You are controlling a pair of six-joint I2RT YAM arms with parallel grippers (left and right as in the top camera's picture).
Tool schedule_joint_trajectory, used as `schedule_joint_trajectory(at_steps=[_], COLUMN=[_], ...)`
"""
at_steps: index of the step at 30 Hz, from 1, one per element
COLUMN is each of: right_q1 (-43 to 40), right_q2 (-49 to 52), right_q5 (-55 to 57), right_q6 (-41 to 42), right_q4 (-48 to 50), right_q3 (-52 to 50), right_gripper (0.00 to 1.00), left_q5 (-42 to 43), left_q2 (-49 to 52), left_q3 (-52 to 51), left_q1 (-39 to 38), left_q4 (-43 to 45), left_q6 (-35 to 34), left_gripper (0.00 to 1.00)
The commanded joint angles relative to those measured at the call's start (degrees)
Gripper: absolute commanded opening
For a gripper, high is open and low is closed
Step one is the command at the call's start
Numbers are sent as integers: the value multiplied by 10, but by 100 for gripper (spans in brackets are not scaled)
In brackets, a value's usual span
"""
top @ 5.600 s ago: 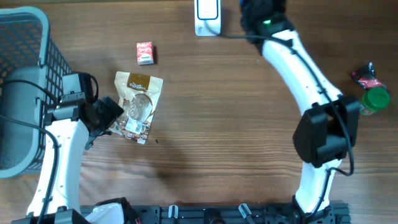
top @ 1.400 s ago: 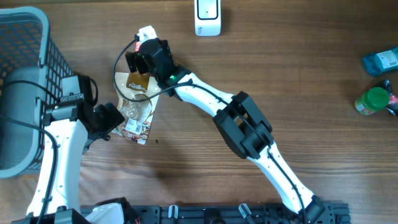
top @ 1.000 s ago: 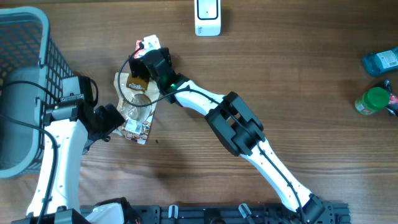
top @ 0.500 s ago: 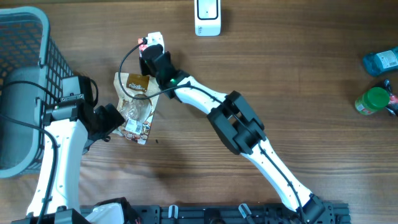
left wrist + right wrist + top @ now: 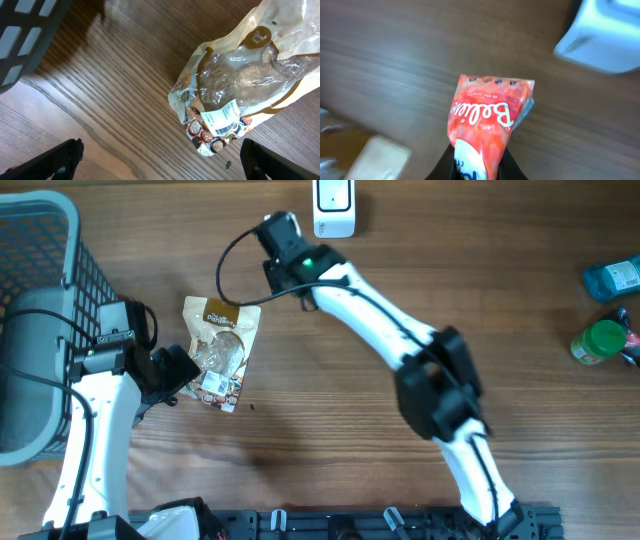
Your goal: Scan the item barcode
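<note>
While the right gripper point(image 5: 477, 169) holds a small red snack packet point(image 5: 490, 125) above the tabletop near its far edge, the white scanner point(image 5: 333, 205) sits just beside it at that edge. The jaws are clamped on the packet's lower end, and most of the packet sticks out past the fingertips. The left gripper point(image 5: 168, 372) hangs with its jaws wide apart beside a brown bag point(image 5: 222, 350) lying flat toward the left edge, near the grey basket point(image 5: 60, 220); it holds nothing.

The main risk is probably the grip itself. The packet is soft film pinched at one end only, so it may fold, twist or slide out if the arm swings sharply toward the scanner. The wrist view shows only the printed front, so where the barcode is cannot be told. If it faces away from the scanner window, the pass will read nothing. The dark cable point(image 5: 225, 265) looping off the right wrist hangs close to the brown bag and could catch on it.
</note>
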Motion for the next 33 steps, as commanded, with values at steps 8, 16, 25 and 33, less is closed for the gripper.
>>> schedule_joint_trajectory(at_steps=[8, 16, 25, 33], right_q1=[-159, -292, -283, -278], right_q2=[-312, -299, -258, -213], right_q5=[-388, -584, -417, -483], right_q6=[-57, -235, -263, -245], right_q4=[-320, -495, -377, -120], right_q3=[3, 3, -91, -401], right_gripper=[5, 5, 5, 11], left_q5=[-10, -10, -9, -10], left_q2=[2, 2, 2, 2], left_q3=[-1, -1, -1, -1], left_q1=[5, 5, 5, 5], left_q4=[2, 3, 8, 15], left_q6=[-4, -4, -4, -4], left_gripper=[100, 100, 100, 100])
